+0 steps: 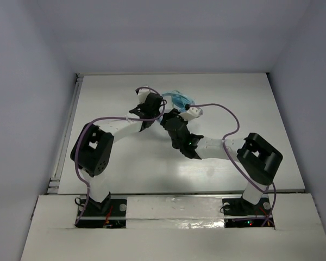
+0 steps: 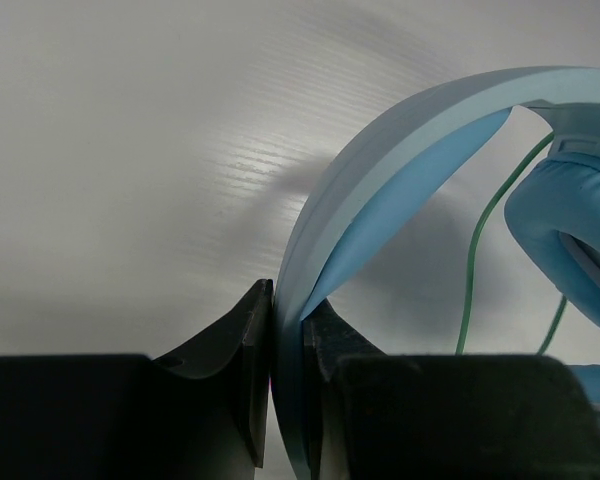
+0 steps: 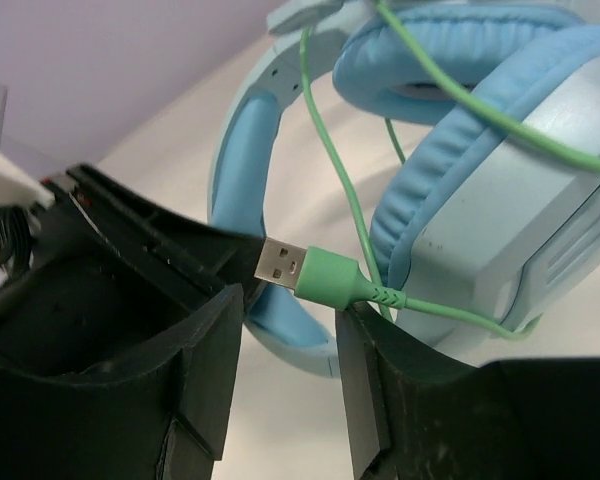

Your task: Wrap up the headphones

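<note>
Headphones (image 2: pixel 380 150) pinched tight in the left gripper (image 2: pixel 288 330); cable plug (image 3: pixel 325 277) spans the right gripper (image 3: pixel 290 320), jaws parted, hold unclear.

I see white shells on the long links and black blocky housings at the joints of both the left arm (image 1: pixel 119 129) and the right arm (image 1: pixel 223 145). A thick purple cable (image 1: pixel 231 122) loops along each. The black bases (image 1: pixel 100 209) show tiny red lights, and a green one glows on the right forearm. The left gripper (image 2: pixel 287 300) and right gripper (image 3: pixel 290 300) have matte black, angular fingers.
</note>
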Motion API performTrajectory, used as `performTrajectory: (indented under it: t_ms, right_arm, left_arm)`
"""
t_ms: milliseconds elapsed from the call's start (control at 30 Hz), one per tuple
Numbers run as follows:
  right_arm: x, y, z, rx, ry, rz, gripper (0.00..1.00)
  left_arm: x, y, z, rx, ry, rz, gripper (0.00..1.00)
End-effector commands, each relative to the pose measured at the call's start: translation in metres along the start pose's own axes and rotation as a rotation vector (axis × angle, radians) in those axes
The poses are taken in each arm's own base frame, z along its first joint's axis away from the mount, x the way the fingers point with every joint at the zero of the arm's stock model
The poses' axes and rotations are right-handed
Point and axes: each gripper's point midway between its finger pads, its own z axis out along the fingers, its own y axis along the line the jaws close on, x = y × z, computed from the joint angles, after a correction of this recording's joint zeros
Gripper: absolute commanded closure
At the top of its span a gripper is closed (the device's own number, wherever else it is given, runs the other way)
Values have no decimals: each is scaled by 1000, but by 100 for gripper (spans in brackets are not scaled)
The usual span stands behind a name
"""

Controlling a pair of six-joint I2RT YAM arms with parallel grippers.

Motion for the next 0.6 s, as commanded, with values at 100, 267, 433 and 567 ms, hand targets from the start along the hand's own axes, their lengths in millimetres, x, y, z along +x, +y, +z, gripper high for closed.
performTrajectory:
  t_ms: [100,267,433,567]
  right_arm:
    - [-22,56,-8,-134,33,-22,53]
    - [-53,77,-17,-156,21,-35,53]
    - [-52,104,-8,-202,127,-107,50]
    - [-52,117,-5,-237,159,-105,50]
  left_arm:
    - [-49,-48,-22,164,-79,-90,100]
    - [-43,-44,-17,182,-54,-92,100]
    - [-33,-44,-12,198,-11,-80,100]
    - [-31,-44,-9,212,9,-87,100]
